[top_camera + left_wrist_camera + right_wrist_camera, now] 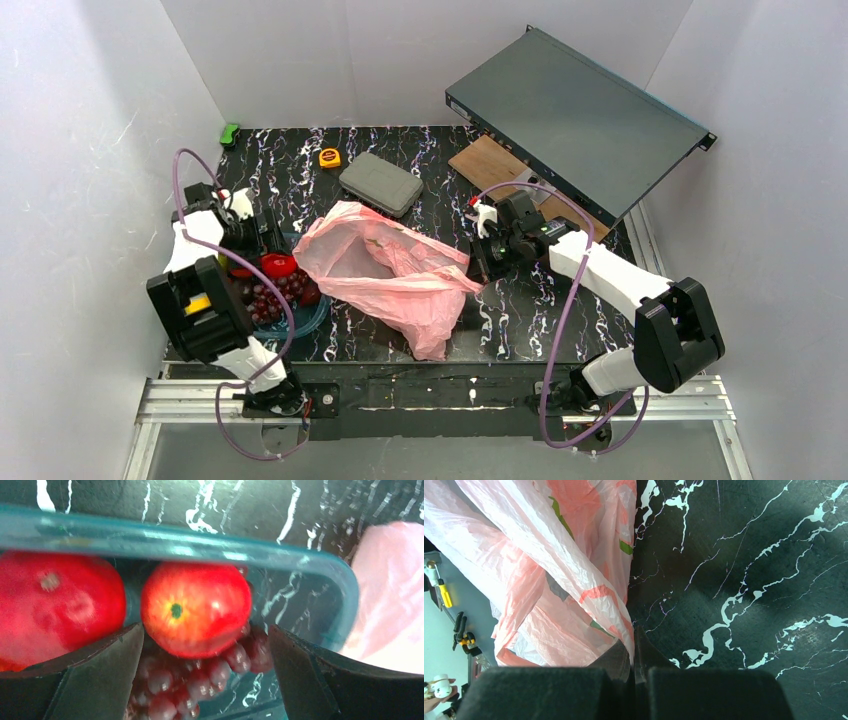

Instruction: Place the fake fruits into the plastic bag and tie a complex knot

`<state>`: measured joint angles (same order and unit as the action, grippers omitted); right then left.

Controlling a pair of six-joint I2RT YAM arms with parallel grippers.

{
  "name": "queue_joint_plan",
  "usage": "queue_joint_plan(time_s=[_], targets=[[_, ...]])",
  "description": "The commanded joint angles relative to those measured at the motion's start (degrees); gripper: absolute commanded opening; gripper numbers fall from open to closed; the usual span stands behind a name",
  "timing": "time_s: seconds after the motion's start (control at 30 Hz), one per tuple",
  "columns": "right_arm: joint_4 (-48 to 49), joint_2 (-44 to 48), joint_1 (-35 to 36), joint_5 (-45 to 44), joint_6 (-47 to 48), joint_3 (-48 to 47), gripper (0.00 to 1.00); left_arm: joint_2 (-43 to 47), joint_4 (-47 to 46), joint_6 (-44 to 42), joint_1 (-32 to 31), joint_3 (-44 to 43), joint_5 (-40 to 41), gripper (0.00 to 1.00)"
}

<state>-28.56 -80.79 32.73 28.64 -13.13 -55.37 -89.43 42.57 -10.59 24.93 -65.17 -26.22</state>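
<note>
1. Left wrist view: hovering over the teal tub (320,565) with the left gripper (204,630) spread wide, flanking a red-orange fruit (196,607) on both sides without clamping it; looking down past it onto grapes (200,680) and, just beside, a larger red fruit (55,600).
2. Pinching the bag (549,580) at its edge with the right gripper (633,652), pressing both fingers fully together on the film and holding it up off the table (749,555), just right of the tub.
3. Judging progress as barely starting: seeing the fruits (280,285) sitting in the tub and none visibly inside the bag, which is held up with its mouth gaping open; leaving all the loading, the gathering of handles and the knotting to do.
4. Noting materials: fruits looking hard, glossy and round, likely rolling or slipping under a squeeze; grapes forming a knobbly dark cluster; bag being thin, crinkled, translucent pink film with green printed marks, folding and collapsing easily; tub being smooth, clear-tinted plastic with rounded corners; table showing a black, white-veined surface.
</note>
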Motion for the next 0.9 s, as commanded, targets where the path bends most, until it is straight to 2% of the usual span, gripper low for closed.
queue_joint_plan(time_s=[0.0,0.23,0.37,0.53,0.67,0.77,0.87], targets=[[-0.1,0.0,-0.3,0.7,0.2,-1.0,0.01,-4.8,-4.8,4.7,-2.3,-0.1,4.9,0.93],[0.3,-0.2,-0.5,0.9,0.2,-0.7,0.01,-7.6,-8.6,6.4,-4.8,1.2,9.3,0.88],[0.1,-0.2,-0.6,0.9,0.4,-0.9,0.01,-6.5,-7.9,6.9,-4.8,0.3,8.0,0.68],[0.3,0.3,-0.6,1.3,0.5,-0.4,0.01,4.8,-5.7,8.1,-4.4,-2.9,7.4,0.46],[0.5,0.0,-0.6,1.8,0.4,-0.4,0.01,13.2,-4.0,7.2,-4.6,-11.2,0.8,0.45],[0.4,-0.4,-0.7,2.2,0.4,-1.0,0.01,18.4,-2.6,4.6,-8.9,-16.7,-7.1,0.45],[0.4,-0.6,-0.7,2.4,0.4,-1.3,0.01,22.9,0.3,-1.7,-20.7,-18.9,-9.7,0.46]])
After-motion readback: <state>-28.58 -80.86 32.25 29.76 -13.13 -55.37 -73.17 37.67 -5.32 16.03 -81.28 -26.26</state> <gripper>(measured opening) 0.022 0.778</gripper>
